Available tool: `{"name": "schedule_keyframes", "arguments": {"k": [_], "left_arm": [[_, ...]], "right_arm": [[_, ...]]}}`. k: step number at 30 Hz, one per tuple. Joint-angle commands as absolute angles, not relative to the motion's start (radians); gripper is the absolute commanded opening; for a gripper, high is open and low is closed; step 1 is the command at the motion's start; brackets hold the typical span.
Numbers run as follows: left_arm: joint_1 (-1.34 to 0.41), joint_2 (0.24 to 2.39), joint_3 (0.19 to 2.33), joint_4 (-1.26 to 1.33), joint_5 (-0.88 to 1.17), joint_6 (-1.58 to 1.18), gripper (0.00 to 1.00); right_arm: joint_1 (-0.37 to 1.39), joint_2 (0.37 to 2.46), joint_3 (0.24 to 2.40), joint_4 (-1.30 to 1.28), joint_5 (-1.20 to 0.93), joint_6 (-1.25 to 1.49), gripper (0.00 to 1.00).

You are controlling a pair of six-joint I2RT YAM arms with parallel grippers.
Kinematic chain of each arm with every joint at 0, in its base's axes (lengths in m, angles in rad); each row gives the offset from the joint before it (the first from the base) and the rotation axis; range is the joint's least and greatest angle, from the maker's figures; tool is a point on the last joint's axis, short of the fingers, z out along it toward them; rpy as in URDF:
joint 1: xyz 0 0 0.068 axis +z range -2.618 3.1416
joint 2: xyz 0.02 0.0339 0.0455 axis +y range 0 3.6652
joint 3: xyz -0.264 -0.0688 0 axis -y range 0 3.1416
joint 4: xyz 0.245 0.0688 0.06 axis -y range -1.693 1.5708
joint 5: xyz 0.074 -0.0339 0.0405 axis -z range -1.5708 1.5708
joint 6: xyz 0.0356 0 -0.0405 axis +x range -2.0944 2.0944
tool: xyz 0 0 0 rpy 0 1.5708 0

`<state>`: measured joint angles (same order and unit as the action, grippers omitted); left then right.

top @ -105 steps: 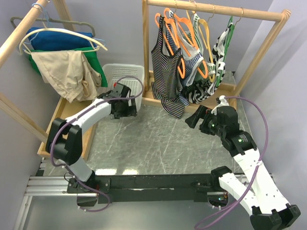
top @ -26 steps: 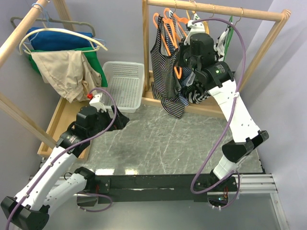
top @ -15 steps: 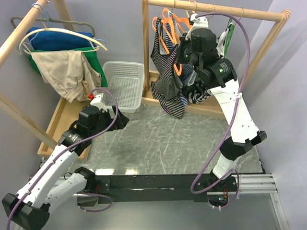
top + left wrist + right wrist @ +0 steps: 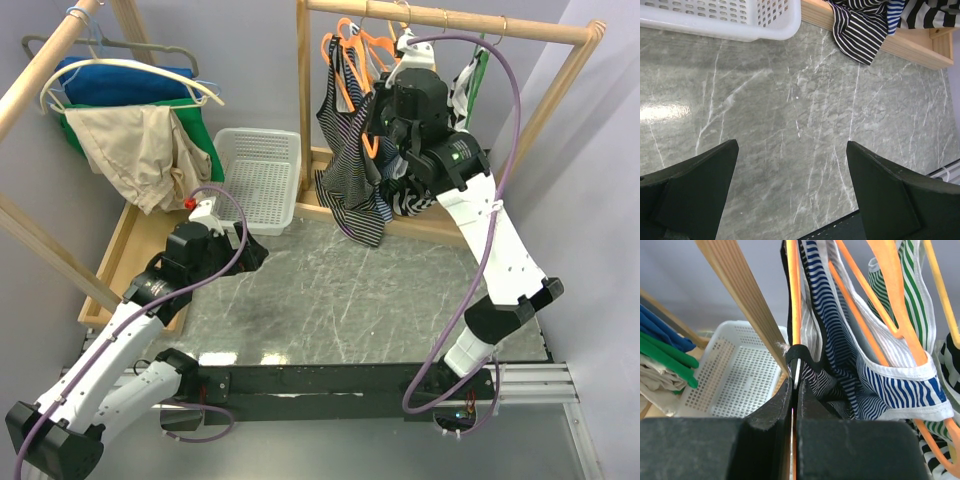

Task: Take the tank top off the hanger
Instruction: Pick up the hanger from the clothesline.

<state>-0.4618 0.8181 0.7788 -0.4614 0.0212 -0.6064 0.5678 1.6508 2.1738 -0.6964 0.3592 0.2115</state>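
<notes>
A black-and-white striped tank top (image 4: 345, 170) hangs from an orange hanger (image 4: 343, 50) at the left end of the wooden rail (image 4: 450, 18). My right gripper (image 4: 383, 112) is raised beside it and shut on its strap. In the right wrist view the jaws (image 4: 794, 386) pinch the black-edged strap (image 4: 799, 356) right at the orange hanger's arm (image 4: 792, 300). My left gripper (image 4: 250, 250) sits low over the marble table, open and holding nothing. The left wrist view shows its gripper (image 4: 792, 195) spread wide above bare table, with the tank top's hem (image 4: 860, 30) at the far edge.
Several more striped tops on orange hangers (image 4: 465, 90) crowd the rail to the right. A white basket (image 4: 258, 175) stands left of the rack's wooden post (image 4: 745, 300). A second rack with blue, green and beige garments (image 4: 130, 140) is at the far left.
My right arm rose from the table to the rail and closed on the strap. Over the last second it nudged the tank top slightly to the right. The left arm drew back from the basket.
</notes>
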Motion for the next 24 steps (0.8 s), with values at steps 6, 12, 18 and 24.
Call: {"name": "schedule_keyframes", "arguments": {"k": [6, 12, 18, 24], "left_arm": [[-0.465, 0.805, 0.798, -0.449, 0.003, -0.618, 0.96], [-0.465, 0.804, 0.799, -0.440, 0.003, -0.624, 0.96], [-0.465, 0.798, 0.808, -0.440, 0.003, -0.627, 0.96], [-0.465, 0.796, 0.808, -0.442, -0.031, -0.634, 0.96]], "right_arm": [[0.612, 1.516, 2.050, -0.385, 0.471, 0.138, 0.00], [0.624, 1.463, 1.933, -0.258, 0.523, 0.104, 0.00], [0.630, 1.442, 1.899, -0.201, 0.514, 0.094, 0.00], [0.640, 1.440, 1.903, -0.173, 0.515, 0.084, 0.00]]}}
